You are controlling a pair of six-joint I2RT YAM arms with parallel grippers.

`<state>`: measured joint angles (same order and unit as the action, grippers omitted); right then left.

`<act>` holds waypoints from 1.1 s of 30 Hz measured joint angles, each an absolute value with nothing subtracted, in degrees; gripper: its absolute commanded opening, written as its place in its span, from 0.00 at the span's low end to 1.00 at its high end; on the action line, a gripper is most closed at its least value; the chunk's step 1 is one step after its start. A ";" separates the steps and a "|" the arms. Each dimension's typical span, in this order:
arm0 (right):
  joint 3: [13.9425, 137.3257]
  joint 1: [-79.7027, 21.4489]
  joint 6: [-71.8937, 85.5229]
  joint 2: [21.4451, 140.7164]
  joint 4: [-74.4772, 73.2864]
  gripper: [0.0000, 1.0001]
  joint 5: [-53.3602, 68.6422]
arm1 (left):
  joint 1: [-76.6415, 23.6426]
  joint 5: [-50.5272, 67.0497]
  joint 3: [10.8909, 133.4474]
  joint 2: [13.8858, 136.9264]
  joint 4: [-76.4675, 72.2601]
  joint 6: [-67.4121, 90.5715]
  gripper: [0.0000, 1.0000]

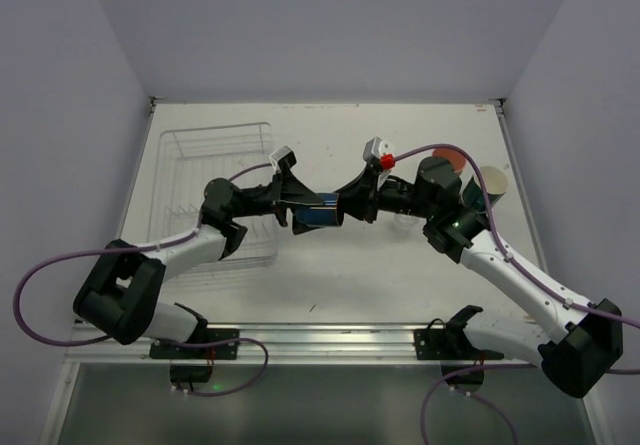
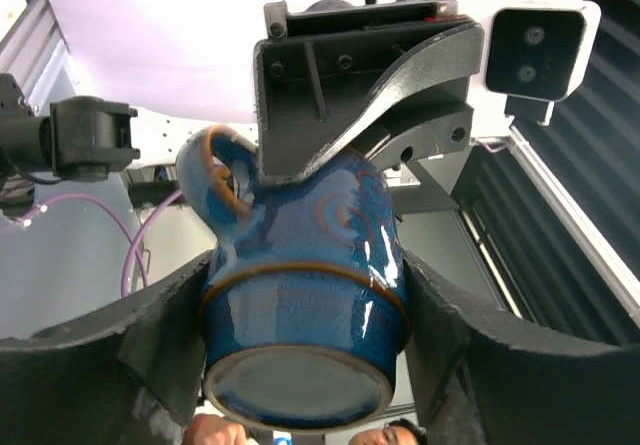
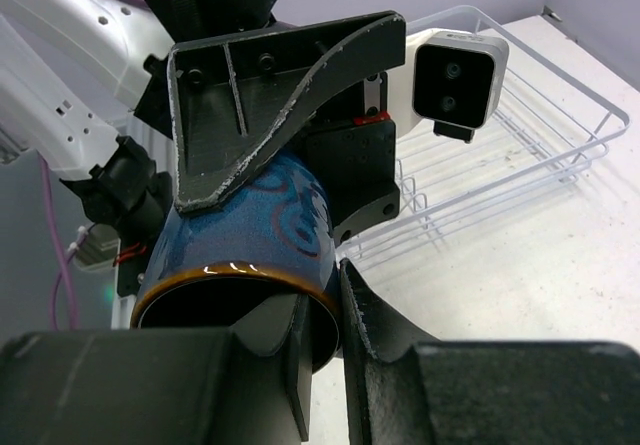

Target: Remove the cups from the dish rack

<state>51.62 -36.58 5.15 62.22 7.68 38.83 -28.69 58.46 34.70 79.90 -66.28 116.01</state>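
while it lies sideways in the air just right of the thin wire dish rack [image 1: 220, 130], we see a glossy blue glazed mug [image 2: 300, 295], rust-banded: the left gripper [image 2: 305, 365] opens around its round base, the right gripper [image 3: 335, 315] pinches its rim wall.

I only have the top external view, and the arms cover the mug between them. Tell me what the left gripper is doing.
Observer: The left wrist view shows the left gripper opening around the blue mug near its base, one finger on each side.
Operator: Now give me the right one.
Observer: In the right wrist view the right gripper is at the rim, one finger inside the mouth and one outside. They look pinched on the wall.
Operator: Report the handle.
Observer: The left wrist view shows the handle sticking out free, with no finger through it.
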 measured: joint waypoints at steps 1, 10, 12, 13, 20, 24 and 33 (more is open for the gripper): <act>51.16 -36.58 5.34 62.02 8.25 0.00 38.83 | -28.71 58.61 34.70 80.29 -66.98 116.01 0.94; 49.82 -38.28 9.61 61.60 8.67 0.00 42.65 | -30.24 58.46 34.96 81.80 -69.60 115.72 1.00; 49.78 -38.24 10.02 61.32 8.64 0.00 42.57 | -30.24 58.48 35.11 81.80 -69.32 115.63 1.00; 49.78 -38.24 10.28 61.17 8.49 0.00 42.54 | -30.22 58.48 35.27 81.76 -68.75 114.87 1.00; 51.05 -38.30 10.72 59.70 0.10 0.00 37.10 | -23.55 58.33 37.74 78.26 -49.06 98.56 1.00; 54.24 -38.30 11.53 59.57 -9.76 0.00 28.99 | -16.86 55.13 44.40 75.92 -28.01 81.73 1.00; 62.81 -38.30 19.00 66.94 -34.13 0.00 4.97 | -15.51 44.93 56.42 73.71 0.71 57.47 1.00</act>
<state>62.81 -38.30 19.00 66.94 -34.13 4.97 -15.51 44.93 56.42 73.71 0.71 57.47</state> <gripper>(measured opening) 0.145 0.998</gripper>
